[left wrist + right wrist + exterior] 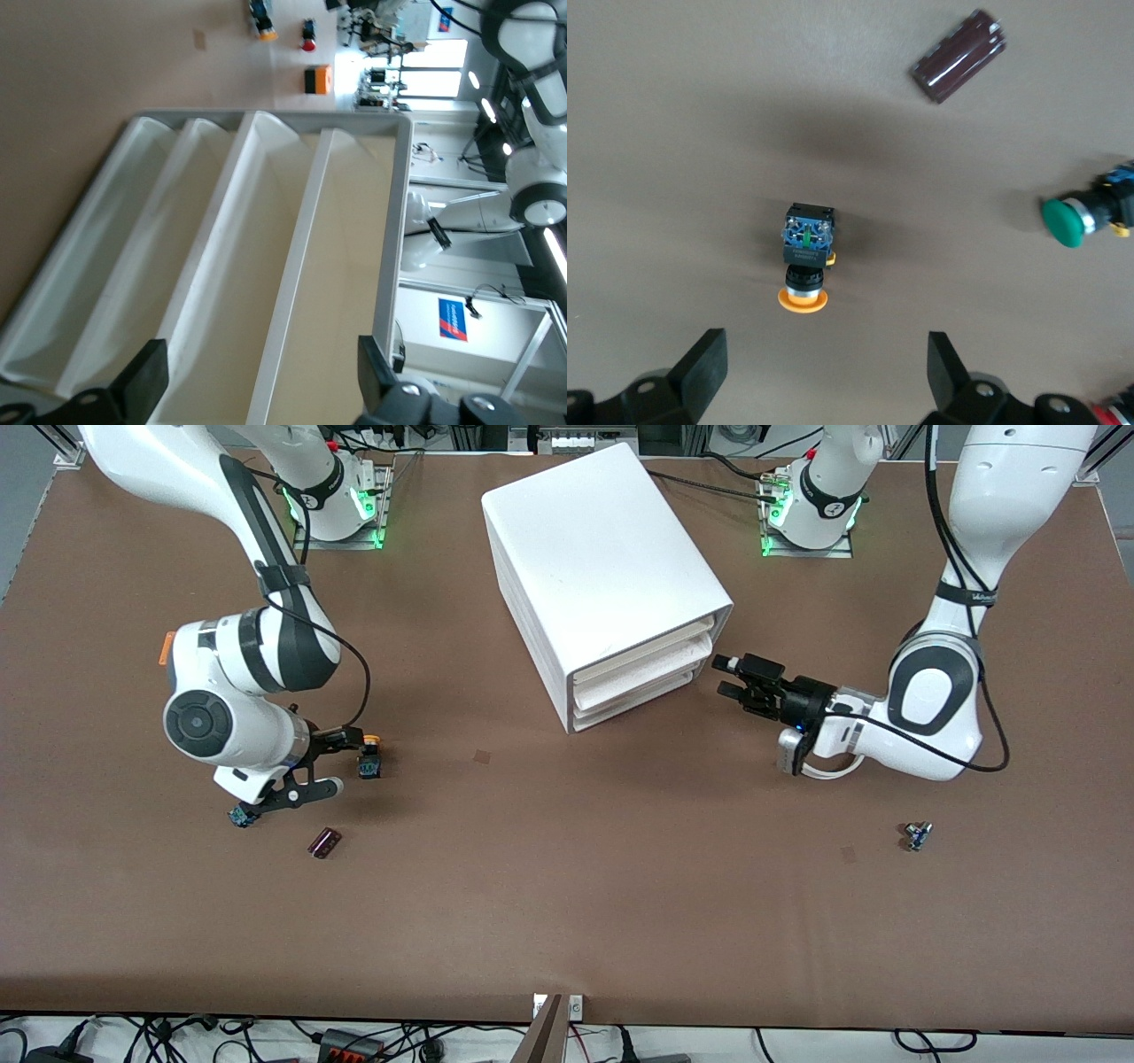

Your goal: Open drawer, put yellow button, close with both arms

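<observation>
The white cabinet [611,558] stands mid-table. Its uppermost drawer [651,646] sits pushed in, level with the three lower ones. My left gripper [720,676] is open and empty, just in front of the drawer fronts. In the left wrist view the two uppermost drawers fill the space between the spread fingers of that gripper [261,372]. The yellow button [370,760] lies on its side on the table toward the right arm's end. My right gripper [347,762] hovers open beside it. In the right wrist view the button [804,252] lies just ahead of the open gripper [824,363], untouched.
A green-capped button [1081,217] lies under the right wrist [241,815]. A dark maroon block [324,842] lies nearer the front camera than the yellow button. A small blue-black part [917,835] lies toward the left arm's end.
</observation>
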You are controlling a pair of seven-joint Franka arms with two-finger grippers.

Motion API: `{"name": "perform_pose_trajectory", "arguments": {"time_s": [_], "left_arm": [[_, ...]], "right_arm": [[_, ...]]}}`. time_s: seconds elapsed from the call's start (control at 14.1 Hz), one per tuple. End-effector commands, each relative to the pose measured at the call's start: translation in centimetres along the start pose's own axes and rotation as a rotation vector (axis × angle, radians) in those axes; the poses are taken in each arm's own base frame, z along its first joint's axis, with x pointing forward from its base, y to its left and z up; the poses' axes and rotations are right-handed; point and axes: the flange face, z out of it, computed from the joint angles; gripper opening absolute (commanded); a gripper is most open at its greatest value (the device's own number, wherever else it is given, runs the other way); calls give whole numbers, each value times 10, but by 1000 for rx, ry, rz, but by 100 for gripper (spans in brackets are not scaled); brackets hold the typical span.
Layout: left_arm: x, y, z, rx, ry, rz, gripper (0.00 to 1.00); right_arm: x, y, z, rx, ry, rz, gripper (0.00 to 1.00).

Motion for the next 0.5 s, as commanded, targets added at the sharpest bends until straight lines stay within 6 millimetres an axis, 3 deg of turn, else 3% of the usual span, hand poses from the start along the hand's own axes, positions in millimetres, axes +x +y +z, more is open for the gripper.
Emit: {"name": "perform_pose_trajectory", "arguments": {"time_s": [0.0,0.28,0.35,0.42], "left_arm": [[-17,2,34,-48,-23,40,70],[-30,-12,52,-99,-10,93,65],[-32,-12,56,-107,-12,94,61],[-32,-12,57,-109,-15,114,48]], "right_arm": [[12,-14,40,2,-16,-7,100],[11,-21,73,-1,-45,-18,100],[8,-24,83,-3,-42,-21,100],[7,-24,89,-3,-33,-21,100]]}}
